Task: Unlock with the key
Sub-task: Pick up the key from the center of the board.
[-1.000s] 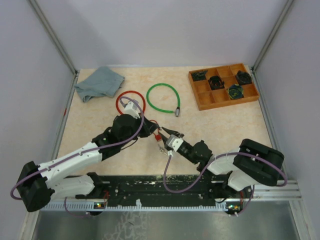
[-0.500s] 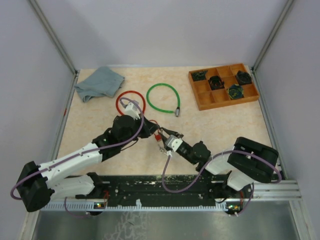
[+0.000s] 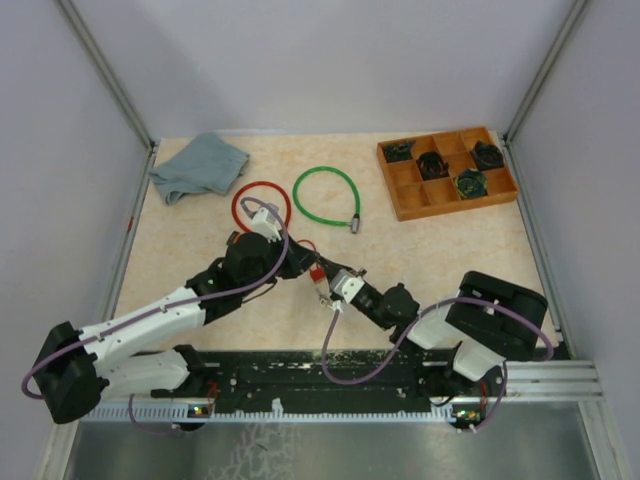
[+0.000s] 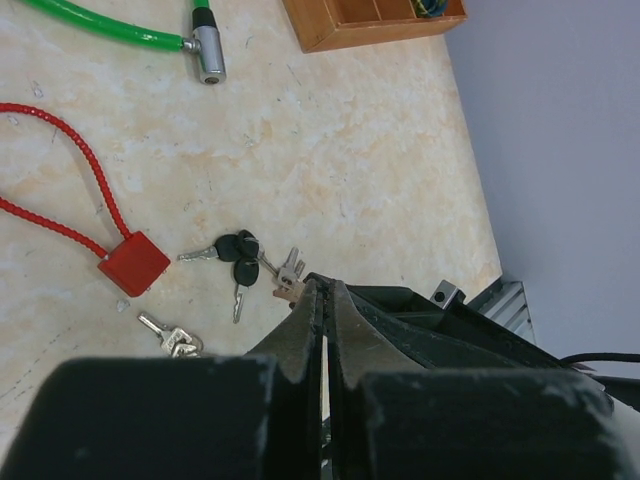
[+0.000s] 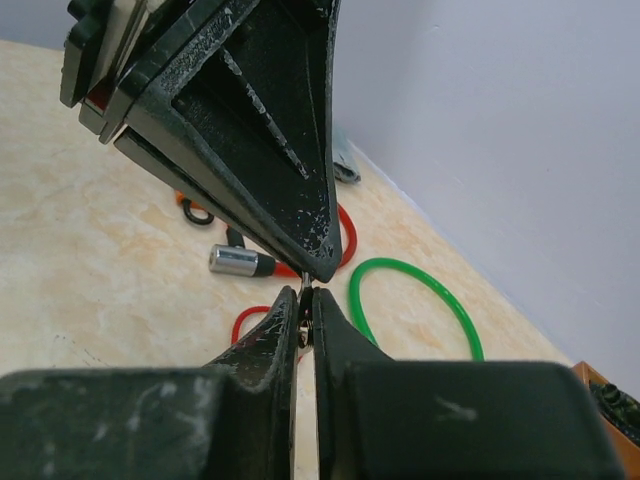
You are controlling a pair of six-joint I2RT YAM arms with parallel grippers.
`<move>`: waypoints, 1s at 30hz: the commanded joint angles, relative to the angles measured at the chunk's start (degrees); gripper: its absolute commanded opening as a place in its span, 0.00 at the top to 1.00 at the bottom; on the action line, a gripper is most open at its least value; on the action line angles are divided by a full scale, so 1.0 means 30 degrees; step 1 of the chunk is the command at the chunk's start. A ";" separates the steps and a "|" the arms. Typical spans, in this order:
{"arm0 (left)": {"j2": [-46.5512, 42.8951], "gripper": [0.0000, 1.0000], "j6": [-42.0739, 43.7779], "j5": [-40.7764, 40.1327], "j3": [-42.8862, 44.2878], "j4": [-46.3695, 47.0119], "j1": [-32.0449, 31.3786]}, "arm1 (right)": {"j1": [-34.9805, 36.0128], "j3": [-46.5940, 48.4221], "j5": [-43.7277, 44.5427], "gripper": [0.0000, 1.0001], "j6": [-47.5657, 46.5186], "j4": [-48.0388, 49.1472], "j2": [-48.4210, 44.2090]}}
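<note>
Red lock [image 4: 133, 262] lies mid-table, apparently not yet opened, with keys [image 4: 237, 248] loose beside it. Left gripper [image 4: 322, 296] is clamped shut. Right gripper [image 5: 304, 298] is narrowed to a slit, tip to tip with it. Whether either pinches a key I cannot tell. Inserting and turning remain.

Crumpled grey-blue cloth [image 3: 200, 166], wooden compartment tray [image 3: 450, 205] opposite

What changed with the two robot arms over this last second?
The right gripper narrowed its jaws to a thin slit and edged slightly forward and left, tip to tip with the left gripper; its elbow slid left too. Whether it grasped anything, I cannot tell. The left gripper stayed shut; the red lock, green cable lock, cloth and tray did not move.
</note>
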 commanded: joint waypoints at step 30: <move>-0.5654 0.45 0.5879 0.5166 -0.5445 0.8596 0.1779 | -0.5728 0.2076 -1.3807 1.00 1.5071 -0.9552 -0.7588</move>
